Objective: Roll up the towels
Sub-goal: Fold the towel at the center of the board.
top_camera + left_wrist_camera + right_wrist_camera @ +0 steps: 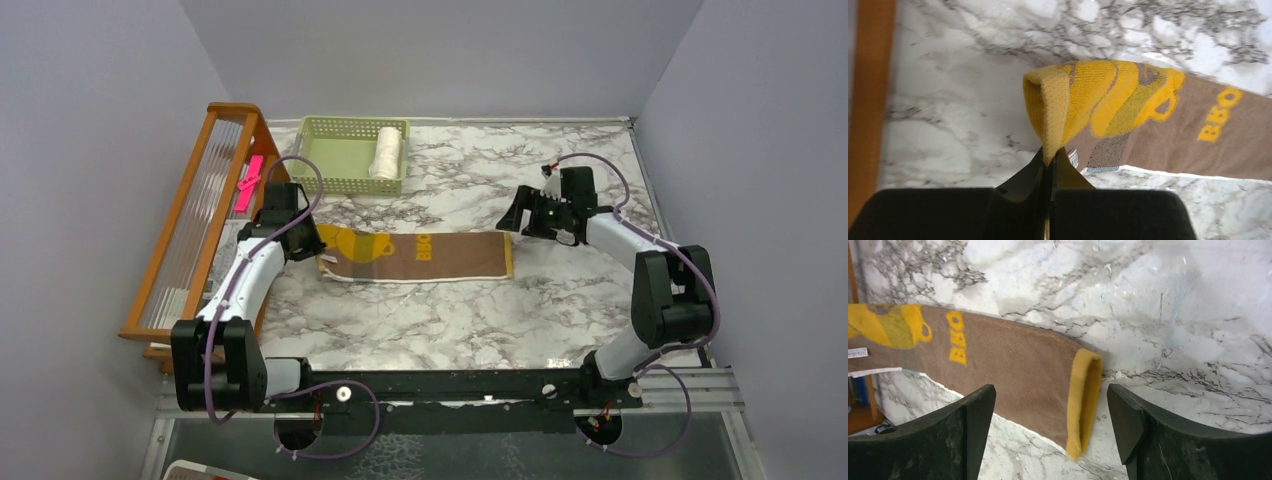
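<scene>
The mustard-yellow towel [425, 256] lies stretched flat, brown side up, across the middle of the marble table. My left gripper [300, 243] is shut on its left end, which is lifted and curled over in the left wrist view [1053, 100]. My right gripper [520, 212] is open just above the towel's right end; the folded yellow edge [1083, 400] lies below its jaws, untouched. The cream-white towel [387, 152] is a roll in the green basket.
The pale green basket [340, 155] stands at the back centre-left. A wooden rack [195, 220] with a pink item [248, 183] runs along the left side. Grey walls close in the table.
</scene>
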`<action>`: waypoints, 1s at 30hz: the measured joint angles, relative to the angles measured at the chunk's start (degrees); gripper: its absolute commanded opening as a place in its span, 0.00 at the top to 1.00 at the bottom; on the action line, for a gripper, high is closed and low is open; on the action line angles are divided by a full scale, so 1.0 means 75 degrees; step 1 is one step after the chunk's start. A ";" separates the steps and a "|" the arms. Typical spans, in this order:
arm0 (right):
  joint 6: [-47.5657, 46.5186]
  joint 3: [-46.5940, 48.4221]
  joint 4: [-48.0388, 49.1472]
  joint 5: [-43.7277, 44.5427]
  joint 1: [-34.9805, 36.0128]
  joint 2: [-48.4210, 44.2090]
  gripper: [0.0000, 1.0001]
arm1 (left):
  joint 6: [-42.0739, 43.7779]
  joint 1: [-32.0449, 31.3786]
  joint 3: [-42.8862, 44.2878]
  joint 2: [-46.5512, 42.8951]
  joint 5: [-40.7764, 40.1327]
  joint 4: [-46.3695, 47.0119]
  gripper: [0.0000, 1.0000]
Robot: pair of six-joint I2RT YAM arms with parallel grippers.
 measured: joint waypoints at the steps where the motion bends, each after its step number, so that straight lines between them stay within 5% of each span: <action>1: -0.0035 0.0070 -0.0070 0.0058 0.0003 -0.0111 0.17 | 0.0061 -0.0032 0.0085 0.0003 -0.0204 -0.0213 1.00; 7: -0.0184 0.0475 -0.0402 0.0265 0.0032 -0.0437 0.17 | 0.0219 -0.0816 0.1160 0.0434 -0.1361 -0.1501 1.00; 14: -0.0207 0.0510 -0.0729 0.0309 0.0050 -0.0606 0.17 | 0.0079 -0.2990 0.2900 0.1789 -0.2294 -0.2492 1.00; 21: -0.0125 0.0315 -0.0903 0.0557 0.0050 -0.1148 0.17 | -0.0064 -0.4733 0.5391 0.4226 -0.2177 -0.3002 1.00; 30: 0.0280 -0.0242 -0.1055 0.0982 0.0009 -0.2177 0.16 | -0.0114 -0.5520 0.7201 0.6266 -0.1530 -0.3179 1.00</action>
